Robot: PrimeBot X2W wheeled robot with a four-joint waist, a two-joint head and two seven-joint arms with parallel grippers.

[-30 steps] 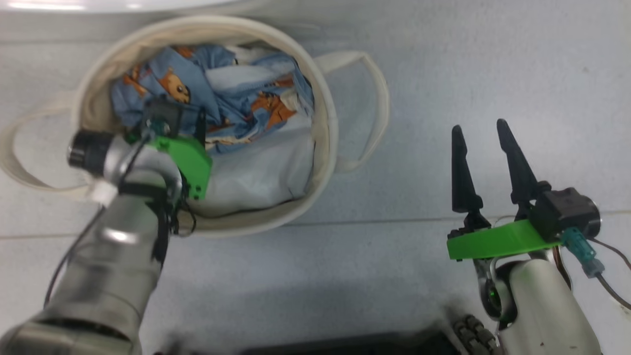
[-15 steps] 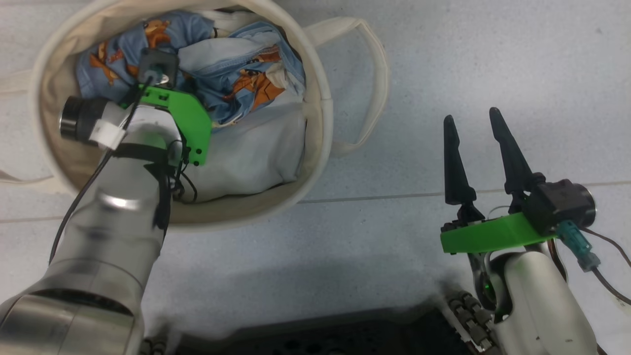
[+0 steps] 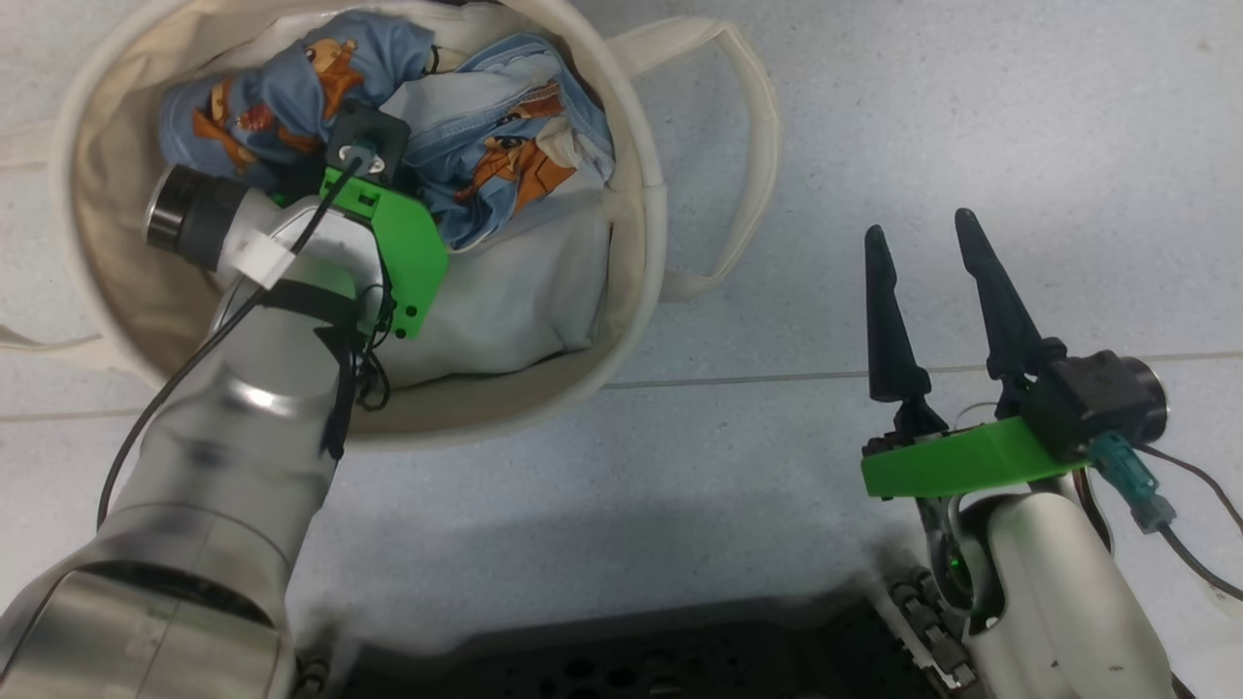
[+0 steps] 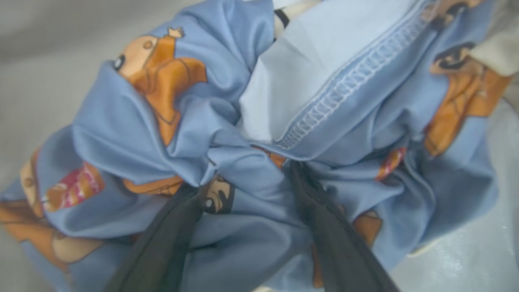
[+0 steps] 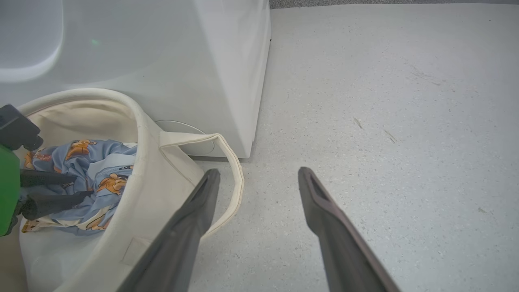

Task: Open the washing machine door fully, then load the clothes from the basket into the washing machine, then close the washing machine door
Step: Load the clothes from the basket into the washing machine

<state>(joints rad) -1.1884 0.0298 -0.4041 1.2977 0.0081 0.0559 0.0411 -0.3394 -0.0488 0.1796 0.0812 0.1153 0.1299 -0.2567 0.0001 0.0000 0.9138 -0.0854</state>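
Note:
The cream basket (image 3: 649, 223) stands on the floor with the blue bear-print clothes (image 3: 505, 146) piled inside on a white liner. My left wrist (image 3: 388, 233) reaches down into it. In the left wrist view my left gripper (image 4: 247, 178) is open, both dark fingers pressed into the clothes (image 4: 162, 121) with a bunched fold between them. My right gripper (image 3: 918, 228) hangs open over bare floor, right of the basket. The right wrist view shows the right gripper (image 5: 259, 172), the basket (image 5: 138, 121) and the white washing machine (image 5: 182, 61) behind it. The washing machine door is out of view.
A looped handle (image 3: 748, 175) sticks out from the basket towards my right gripper. Pale speckled floor (image 3: 971, 116) stretches to the right. My own dark base (image 3: 631, 660) lies along the bottom edge of the head view.
The head camera has shifted, so the basket sits higher in the picture. My left gripper has pushed further across the basket onto the clothes. The right gripper stays open.

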